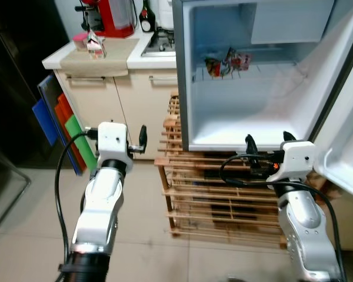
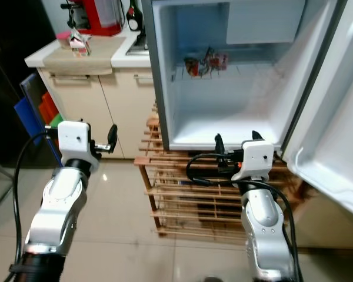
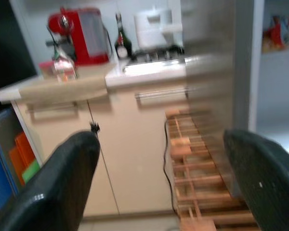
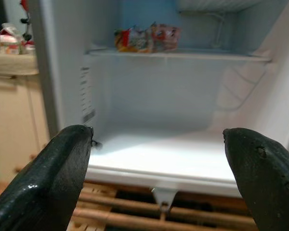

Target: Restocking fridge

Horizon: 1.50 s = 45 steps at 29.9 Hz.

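The small fridge (image 1: pixel 235 111) stands open on a wooden slatted rack (image 1: pixel 206 194), its lower compartment bare. Several colourful snack packets (image 1: pixel 226 61) lie on its wire shelf, also seen as packets (image 4: pixel 147 38) in the right wrist view. My right gripper (image 1: pixel 268 140) hovers just before the fridge's bottom front edge, open and empty, and its fingers (image 4: pixel 43 178) frame the bare lower compartment. My left gripper (image 1: pixel 128 139) is raised left of the fridge, facing the cream cabinet (image 3: pixel 135 144). It is open with nothing held.
The fridge door (image 1: pixel 347 117) swings out at the right. A counter (image 1: pixel 106 56) to the left carries a red machine (image 1: pixel 115 14), a dark bottle (image 1: pixel 145 16) and a small carton (image 1: pixel 95 46). Coloured boards (image 1: pixel 59 120) lean by the cabinet. Tiled floor (image 1: pixel 141 235) lies below.
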Available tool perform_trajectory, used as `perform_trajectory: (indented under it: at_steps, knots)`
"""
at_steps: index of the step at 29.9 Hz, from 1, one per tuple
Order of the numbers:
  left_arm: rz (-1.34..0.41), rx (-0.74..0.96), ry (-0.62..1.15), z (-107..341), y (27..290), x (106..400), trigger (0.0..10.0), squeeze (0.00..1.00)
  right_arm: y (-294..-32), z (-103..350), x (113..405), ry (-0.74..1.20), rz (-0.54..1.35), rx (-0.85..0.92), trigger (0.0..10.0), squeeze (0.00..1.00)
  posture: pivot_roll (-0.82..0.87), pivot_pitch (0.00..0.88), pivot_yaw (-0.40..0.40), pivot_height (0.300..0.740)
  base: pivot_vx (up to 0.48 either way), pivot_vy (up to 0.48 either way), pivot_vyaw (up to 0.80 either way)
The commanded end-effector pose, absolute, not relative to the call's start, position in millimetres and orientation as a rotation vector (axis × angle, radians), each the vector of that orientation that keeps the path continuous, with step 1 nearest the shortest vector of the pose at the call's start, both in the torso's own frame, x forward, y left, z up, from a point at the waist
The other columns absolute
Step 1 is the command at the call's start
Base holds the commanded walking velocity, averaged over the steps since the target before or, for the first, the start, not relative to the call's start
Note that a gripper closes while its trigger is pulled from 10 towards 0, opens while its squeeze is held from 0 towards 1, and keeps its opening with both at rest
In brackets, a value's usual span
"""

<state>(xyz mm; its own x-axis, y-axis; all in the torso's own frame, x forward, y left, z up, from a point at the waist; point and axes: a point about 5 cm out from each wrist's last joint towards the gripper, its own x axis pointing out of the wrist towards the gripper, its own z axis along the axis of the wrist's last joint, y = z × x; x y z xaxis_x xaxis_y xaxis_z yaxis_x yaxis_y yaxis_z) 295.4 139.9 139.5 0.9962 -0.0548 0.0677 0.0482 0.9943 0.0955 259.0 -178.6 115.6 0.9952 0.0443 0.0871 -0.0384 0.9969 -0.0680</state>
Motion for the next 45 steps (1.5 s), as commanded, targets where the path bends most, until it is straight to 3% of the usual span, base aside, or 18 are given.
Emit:
perform_trajectory:
  at_steps: [1,14,27,45]
  knots:
    - [-0.041,0.097,-0.078,142,141,296,10.0,0.00,-179,119,260,-0.101,0.044,-0.057,10.0,0.32,-0.14,0.000,0.091,0.740,-0.326,0.000,0.00]
    - [-0.061,0.094,-0.065,141,139,297,10.0,0.00,-178,114,253,-0.078,0.052,-0.063,10.0,0.31,-0.15,0.000,0.091,0.740,-0.326,0.000,0.00]
    - [-0.193,0.040,-0.114,147,131,296,10.0,0.00,-175,111,249,-0.070,0.064,-0.069,10.0,0.32,-0.16,0.000,0.096,0.740,0.000,-0.118,0.00]
    - [-0.276,0.021,-0.134,148,121,295,10.0,0.00,-170,108,249,-0.066,0.085,-0.080,10.0,0.31,-0.17,0.000,0.103,0.740,0.256,-0.403,0.00]
